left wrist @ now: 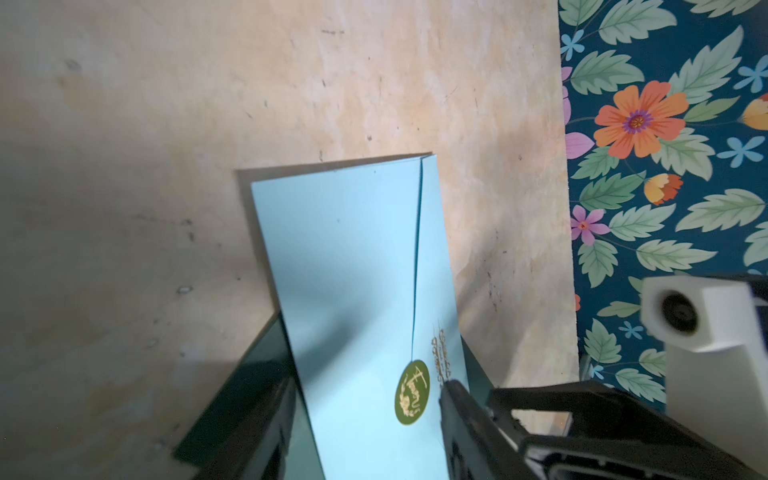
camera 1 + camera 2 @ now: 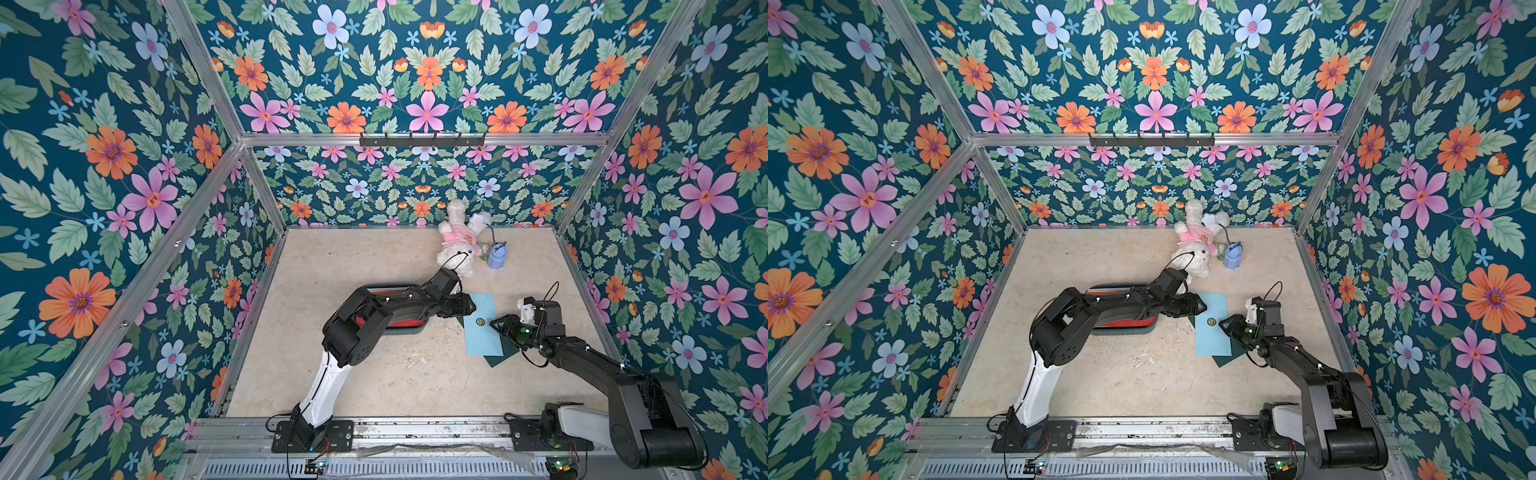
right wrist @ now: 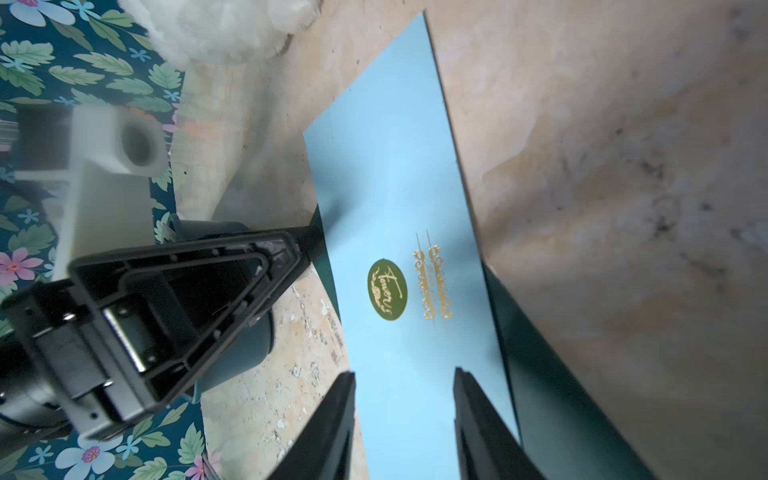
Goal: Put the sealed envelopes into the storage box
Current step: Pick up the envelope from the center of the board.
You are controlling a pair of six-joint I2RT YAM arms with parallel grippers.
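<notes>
A flat, rectangular paper light blue envelope lies on the beige stone-patterned table, right of centre, with its long sides running away from the robot. A round olive-green seal sticker with gold script sits near its middle, beside a small gold ornament. Beneath it, slightly skewed, lies a flat dark green envelope, whose corner sticks out at the near right. The shallow dark teal plastic storage box with rounded corners stands just left of this pair, largely hidden under the left arm, and a red envelope shows inside it. The left gripper reaches across from above the box, its tip at the left long edge of the light blue envelope, a little beyond the seal sticker. It is seen side-on, so I cannot tell how far its jaws stand apart, but they are not pinching the paper. The right gripper hovers low over the same envelope from the right, its tips close to the seal sticker. Its fingers stand moderately apart with bare blue paper showing between them, and they hold nothing. Whether the tips touch the paper is unclear. Near the far wall lies a white plush rabbit in a pink top, with a small light-blue toy backpack just beside it.
</notes>
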